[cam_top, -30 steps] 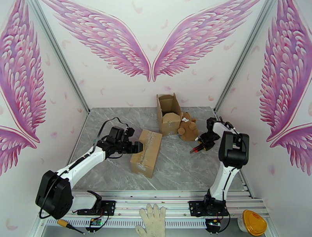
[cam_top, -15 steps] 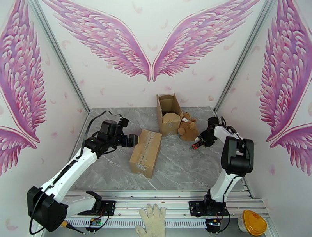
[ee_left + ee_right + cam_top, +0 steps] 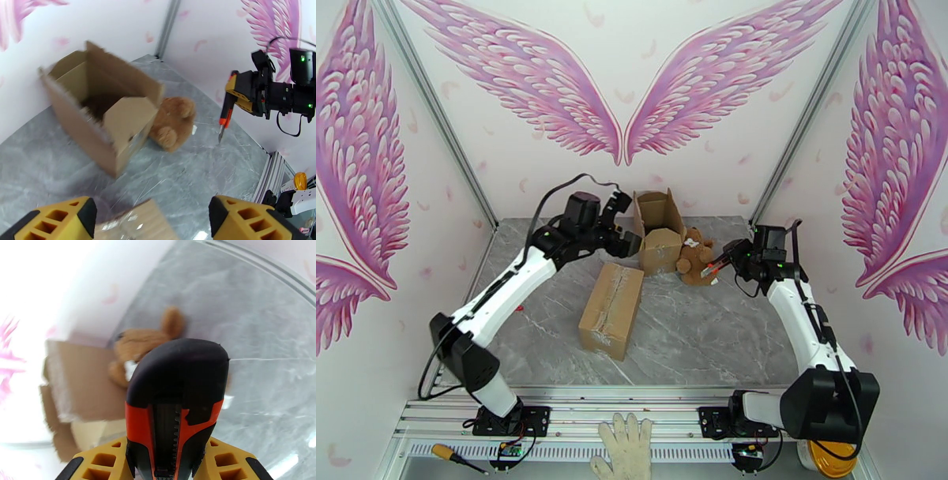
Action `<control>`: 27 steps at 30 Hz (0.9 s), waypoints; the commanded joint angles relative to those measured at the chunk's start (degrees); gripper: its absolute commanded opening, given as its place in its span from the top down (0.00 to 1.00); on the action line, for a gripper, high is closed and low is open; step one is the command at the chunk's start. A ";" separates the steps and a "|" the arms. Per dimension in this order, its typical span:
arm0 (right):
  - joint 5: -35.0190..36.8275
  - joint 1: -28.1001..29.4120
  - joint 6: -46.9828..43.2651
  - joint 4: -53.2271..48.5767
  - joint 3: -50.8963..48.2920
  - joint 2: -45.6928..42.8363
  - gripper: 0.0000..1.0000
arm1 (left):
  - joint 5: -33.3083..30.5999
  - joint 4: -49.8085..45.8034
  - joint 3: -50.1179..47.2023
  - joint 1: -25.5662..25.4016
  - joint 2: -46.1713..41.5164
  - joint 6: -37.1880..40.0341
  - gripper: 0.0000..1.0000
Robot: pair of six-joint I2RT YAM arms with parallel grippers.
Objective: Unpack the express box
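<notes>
Knife in hand, sealed box (image 3: pixel 612 309) mid-table (image 3: pixel 695 331), looks taped.
Right end effector (image 3: pixel 728 262) is clenched on the knife (image 3: pixel 175 398), near the bear (image 3: pixel 698 258) beside the far open box (image 3: pixel 658 229). Left end effector (image 3: pixel 152 213) is spread, empty, above the sealed box's far end. Best: left steadies the box, blade runs shallow along the seam.

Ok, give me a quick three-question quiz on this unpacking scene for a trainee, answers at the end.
1. True or false: the right tool grips a box cutter.
2. What lies right beside the open box? A) a mug B) a teddy bear C) a bottle
3. Fill in: the taped box nearer the arms' bases is ____ (sealed or opened).

Key: 1 true; 2 B; 3 sealed.
</notes>
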 commanded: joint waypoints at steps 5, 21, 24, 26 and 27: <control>-1.44 8.79 -2.14 5.51 5.20 -1.81 0.68 | 8.11 -5.70 18.25 -5.59 14.33 1.64 0.30; -4.21 12.67 -1.86 10.87 1.58 -5.67 0.68 | 6.32 -9.08 28.23 -7.62 24.81 0.17 0.41; -5.51 12.82 -2.06 11.30 1.46 -5.44 0.69 | 8.06 -7.86 28.77 -7.44 25.39 -0.43 0.49; -6.18 13.27 -2.65 12.10 1.16 -5.47 0.69 | 9.68 -7.39 29.41 -7.31 25.99 -0.78 0.53; -6.20 13.54 -3.26 12.13 1.12 -5.50 0.69 | 10.54 -7.39 29.67 -7.27 26.26 -0.84 0.56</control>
